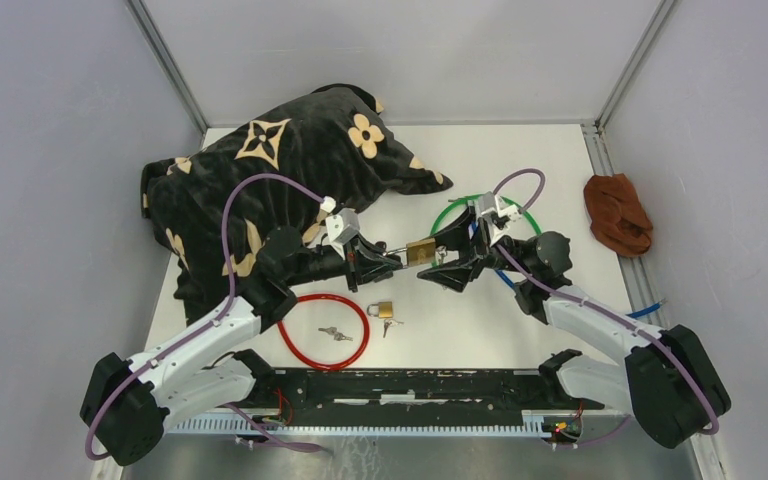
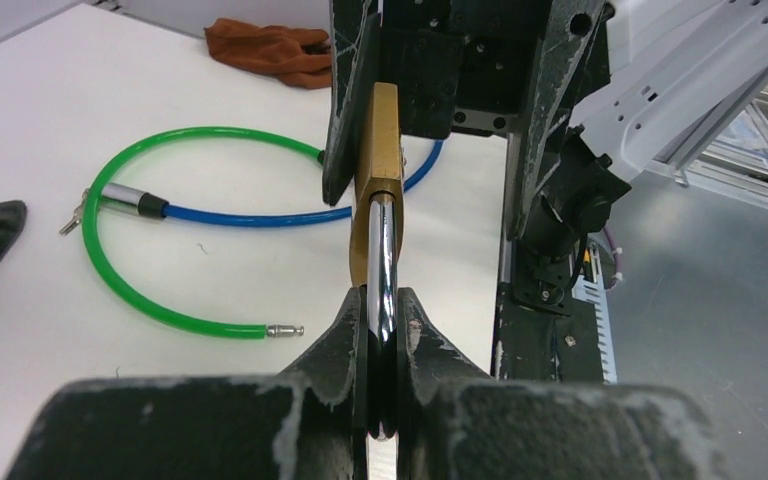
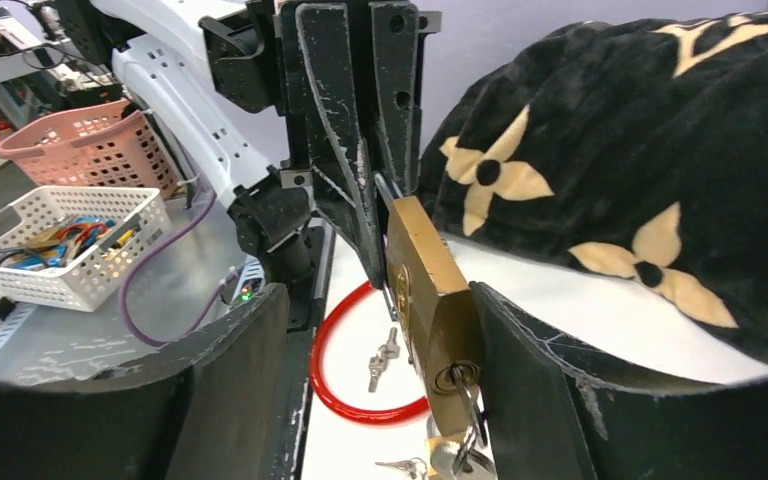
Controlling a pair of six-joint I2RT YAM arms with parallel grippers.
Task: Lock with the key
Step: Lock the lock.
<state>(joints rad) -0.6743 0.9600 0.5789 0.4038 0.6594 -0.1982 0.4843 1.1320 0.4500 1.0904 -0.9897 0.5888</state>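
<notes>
My left gripper [image 2: 382,305] is pressed together on the chrome shackle [image 2: 383,250] of the brass padlock [image 3: 430,290]. It holds the padlock in the air above the middle of the worktop [image 1: 520,160], with the body pointing toward my right arm.

My right gripper [image 3: 378,300] is spread wide around the padlock body. One finger [image 3: 530,380] lies just beside the brass, and I cannot tell whether it touches. The other finger stands well apart from it, so I am not pinching anything on that side. The keyhole [image 3: 456,378] faces my right wrist. A key [image 3: 472,415] seems to sit in it with its ring hanging down, though it is thin and hard to make out.

A smaller padlock [image 1: 381,308] lies on the worktop toward the near edge, just beside a red cable loop [image 1: 325,333]. Loose keys [image 1: 336,334] lie inside that loop. A green cable [image 2: 140,290] and a blue cable [image 2: 260,217] lie under my right gripper. A black blanket [image 1: 280,160] with beige flowers fills the far left corner, and a brown cloth [image 1: 617,213] lies at the right edge.
</notes>
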